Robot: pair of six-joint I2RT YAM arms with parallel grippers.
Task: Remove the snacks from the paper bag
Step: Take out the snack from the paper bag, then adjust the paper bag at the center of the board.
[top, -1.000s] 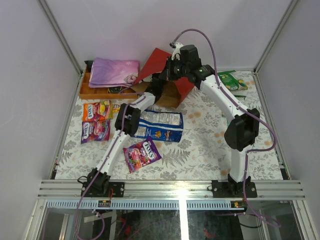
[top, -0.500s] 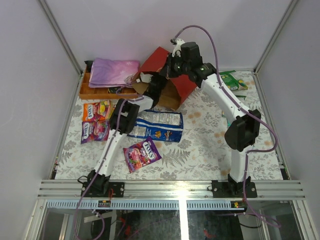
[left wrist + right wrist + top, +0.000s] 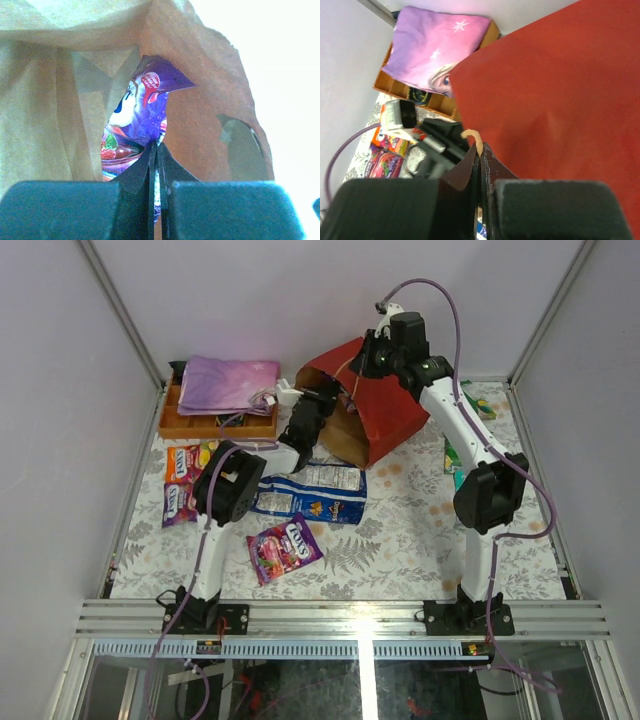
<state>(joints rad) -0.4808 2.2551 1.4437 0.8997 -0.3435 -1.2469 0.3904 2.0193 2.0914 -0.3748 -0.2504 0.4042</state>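
Observation:
The paper bag [image 3: 388, 408], red outside and brown inside [image 3: 45, 125], hangs tilted at the back of the table with its mouth facing left. My right gripper [image 3: 480, 150] is shut on its thin loop handle [image 3: 471, 135] above the red wall [image 3: 560, 90]. My left gripper [image 3: 157, 147] is inside the bag, shut on the lower edge of a purple snack packet [image 3: 142, 112]. Other snacks lie on the table: a long blue chip bag [image 3: 310, 492], a purple packet [image 3: 285, 547], orange and magenta packs [image 3: 190, 480], and green packets [image 3: 478, 405].
A wooden box [image 3: 215, 428] holding a folded pink-purple cloth [image 3: 228, 385] stands at the back left, just left of the bag's mouth. Grey walls close the table in on three sides. The right arm's elbow [image 3: 487, 495] stands over the right half.
My right gripper has carried the bag by its handle to the right. The left arm has risen and now reaches into the bag's mouth.

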